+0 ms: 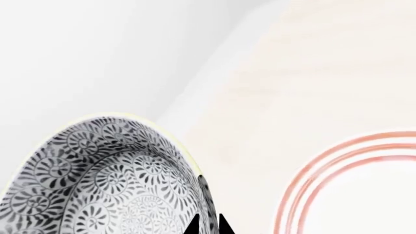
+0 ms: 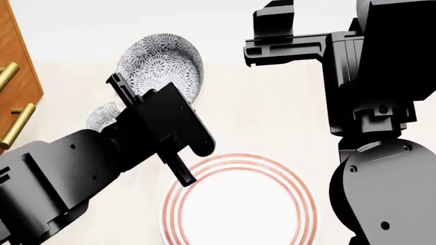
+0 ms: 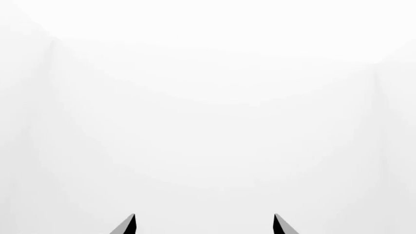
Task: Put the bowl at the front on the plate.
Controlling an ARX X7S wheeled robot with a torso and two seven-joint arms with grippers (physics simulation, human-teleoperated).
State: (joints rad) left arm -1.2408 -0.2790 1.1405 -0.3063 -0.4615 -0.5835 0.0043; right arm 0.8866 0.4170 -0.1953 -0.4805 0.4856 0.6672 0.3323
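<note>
The bowl [image 1: 97, 180], white with a dense grey-blue flower pattern, is tilted, and my left gripper [image 1: 208, 226] is shut on its rim, one fingertip [image 1: 190, 227] inside and the other outside. From the head view the bowl [image 2: 160, 64] hangs above the pale table, up and to the left of the plate. The plate [image 2: 238, 204], wide and white with thin red rings, lies flat near the table's front; its rim [image 1: 305, 190] also shows in the left wrist view. My right gripper [image 3: 203, 225] is open, empty and facing a blank white surface.
A second patterned bowl [image 2: 101, 116] stands on the table, mostly hidden behind my left arm [image 2: 102, 153]. A wooden cabinet [image 2: 15, 61] with brass handles [image 2: 17, 125] borders the left side. My right arm [image 2: 374, 102] is raised at the right.
</note>
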